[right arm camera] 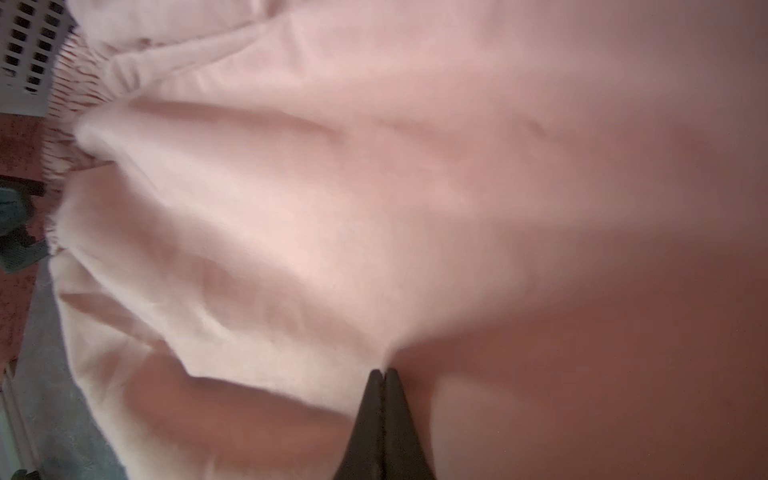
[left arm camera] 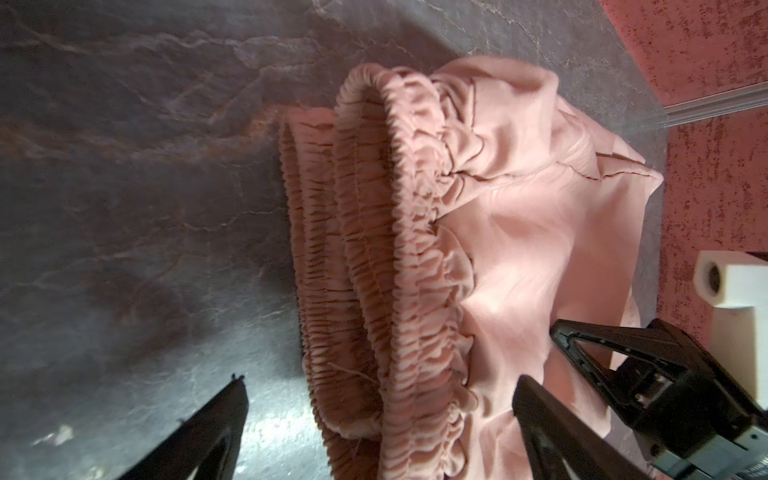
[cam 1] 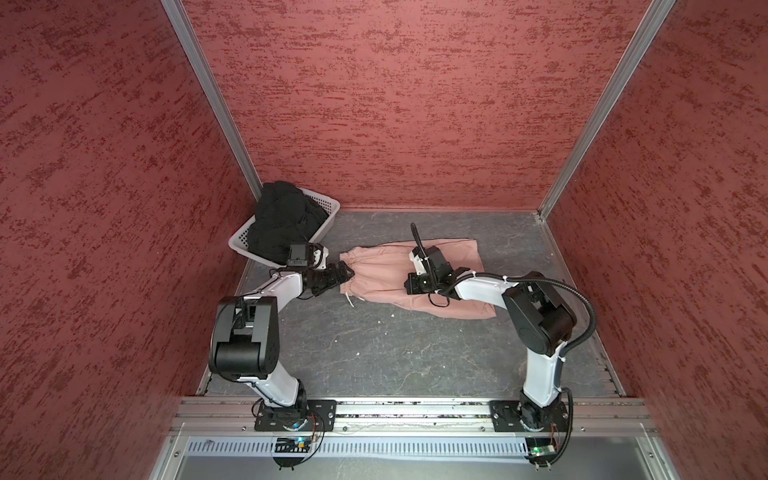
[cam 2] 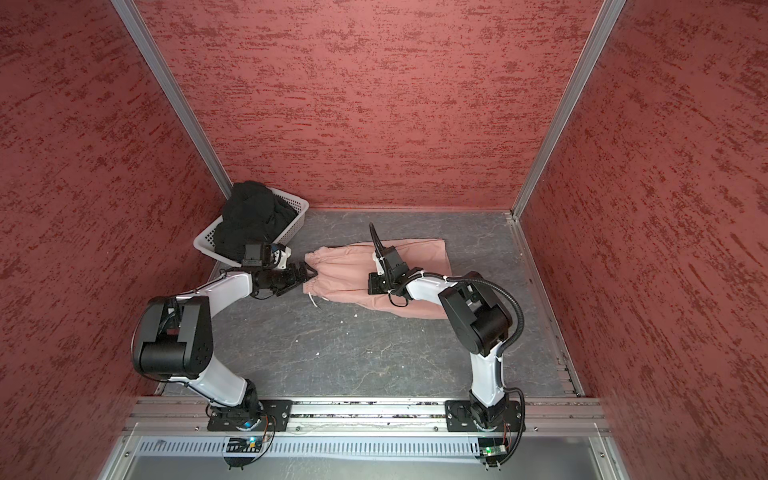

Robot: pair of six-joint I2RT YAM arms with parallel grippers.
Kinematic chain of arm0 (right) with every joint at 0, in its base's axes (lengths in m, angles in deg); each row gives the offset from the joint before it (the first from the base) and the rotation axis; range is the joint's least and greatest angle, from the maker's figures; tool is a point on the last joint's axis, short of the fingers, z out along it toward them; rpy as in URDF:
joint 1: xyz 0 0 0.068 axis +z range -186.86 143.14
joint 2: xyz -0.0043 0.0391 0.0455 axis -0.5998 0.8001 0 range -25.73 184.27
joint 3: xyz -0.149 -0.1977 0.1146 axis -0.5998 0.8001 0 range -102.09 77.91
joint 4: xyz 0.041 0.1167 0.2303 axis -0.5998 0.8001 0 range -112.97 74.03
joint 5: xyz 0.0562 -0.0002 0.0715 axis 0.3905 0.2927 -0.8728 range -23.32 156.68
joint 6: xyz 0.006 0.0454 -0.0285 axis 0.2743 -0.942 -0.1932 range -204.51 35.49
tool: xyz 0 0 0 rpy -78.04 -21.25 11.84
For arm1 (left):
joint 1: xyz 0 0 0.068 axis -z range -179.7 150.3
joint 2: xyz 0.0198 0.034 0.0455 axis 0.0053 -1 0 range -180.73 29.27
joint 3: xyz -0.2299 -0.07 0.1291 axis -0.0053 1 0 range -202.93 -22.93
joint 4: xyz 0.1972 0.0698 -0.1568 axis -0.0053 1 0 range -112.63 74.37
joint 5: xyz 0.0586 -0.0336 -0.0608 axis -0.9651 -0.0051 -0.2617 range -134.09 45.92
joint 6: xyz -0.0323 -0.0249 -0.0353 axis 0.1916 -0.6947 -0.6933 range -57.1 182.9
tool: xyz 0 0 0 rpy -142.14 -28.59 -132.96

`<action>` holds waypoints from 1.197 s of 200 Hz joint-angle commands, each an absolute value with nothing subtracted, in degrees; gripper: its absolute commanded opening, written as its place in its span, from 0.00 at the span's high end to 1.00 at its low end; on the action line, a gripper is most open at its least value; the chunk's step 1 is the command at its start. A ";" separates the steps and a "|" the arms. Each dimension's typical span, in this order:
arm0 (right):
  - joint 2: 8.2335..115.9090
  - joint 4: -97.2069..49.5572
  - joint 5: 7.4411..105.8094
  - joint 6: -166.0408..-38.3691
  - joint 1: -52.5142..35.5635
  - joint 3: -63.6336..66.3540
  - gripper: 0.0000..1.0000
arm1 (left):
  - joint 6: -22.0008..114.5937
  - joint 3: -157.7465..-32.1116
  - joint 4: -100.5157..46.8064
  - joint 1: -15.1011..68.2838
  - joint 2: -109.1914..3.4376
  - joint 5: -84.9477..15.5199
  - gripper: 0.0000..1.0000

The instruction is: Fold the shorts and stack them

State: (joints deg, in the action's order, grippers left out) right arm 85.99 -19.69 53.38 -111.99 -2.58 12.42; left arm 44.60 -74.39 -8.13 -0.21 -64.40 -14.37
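Laid out on table:
basket in back left corner, bundled shorts inside; spread shorts flat, right of basket.

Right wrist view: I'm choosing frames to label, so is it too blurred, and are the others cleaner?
Right wrist view: soft throughout, the pink shorts smeared, only the shut right gripper fairly defined; left wrist view: waistband sharp, glare on the table; both top views: sharp and evenly lit, but the black shorts read as a dark mass.

pink shorts flat, black shorts (heaped) in basket
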 commanded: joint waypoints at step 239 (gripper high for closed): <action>98.34 -24.43 89.38 -61.27 25.61 -7.83 0.11 | 40.92 -67.51 14.24 -17.28 -20.64 -20.80 0.01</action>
